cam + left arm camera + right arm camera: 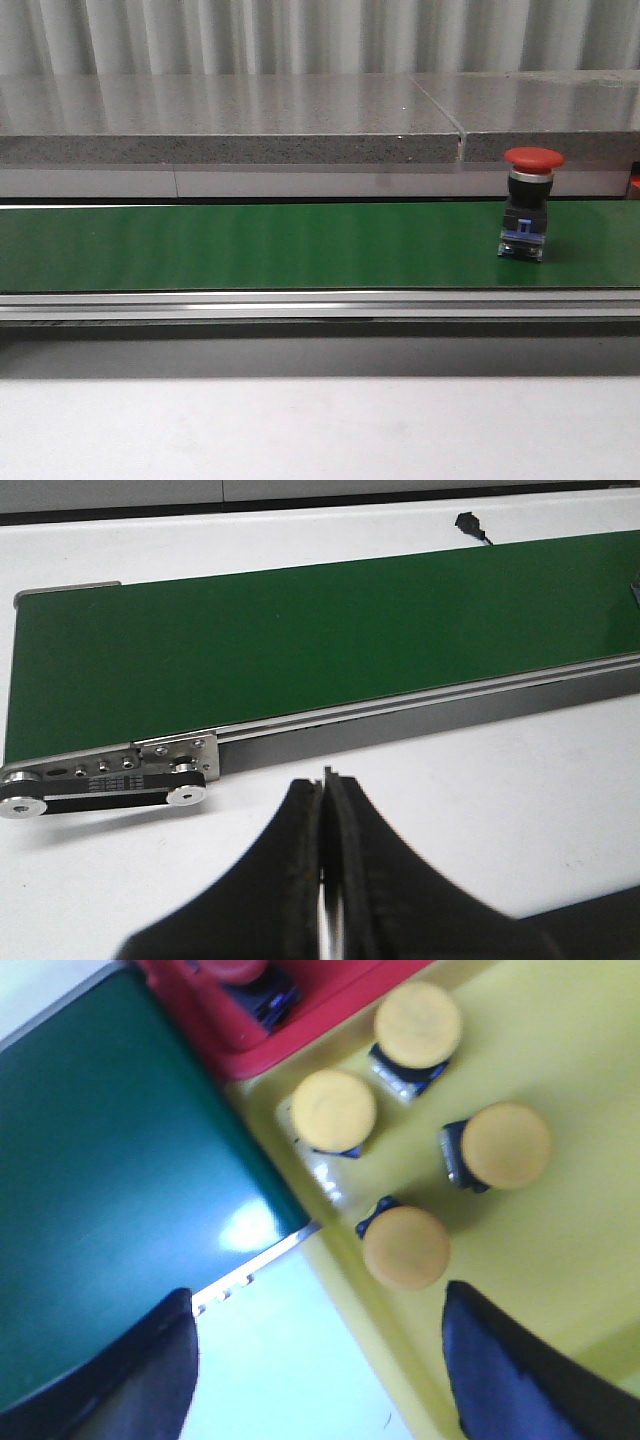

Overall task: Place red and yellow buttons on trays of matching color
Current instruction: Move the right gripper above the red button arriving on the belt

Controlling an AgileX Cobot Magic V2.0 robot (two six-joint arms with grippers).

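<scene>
A red button (531, 203) stands upright on the green conveyor belt (250, 245), over at its right end, probably waiting for pickup. The left gripper (327, 780) sits pinched closed beside the belt, empty. The right gripper (320, 1305), jaws spread wide, hovers over the yellow tray (560, 1050), where four yellow buttons (405, 1247) already rest.

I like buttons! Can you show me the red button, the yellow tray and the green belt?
red button (533, 158), front view, its red cap.
yellow tray (585, 1040), right wrist view, bare floor.
green belt (250, 245), front view, bare surface.

Red tray (300, 1020) and its red button (235, 970) cut off, blurred.
</scene>
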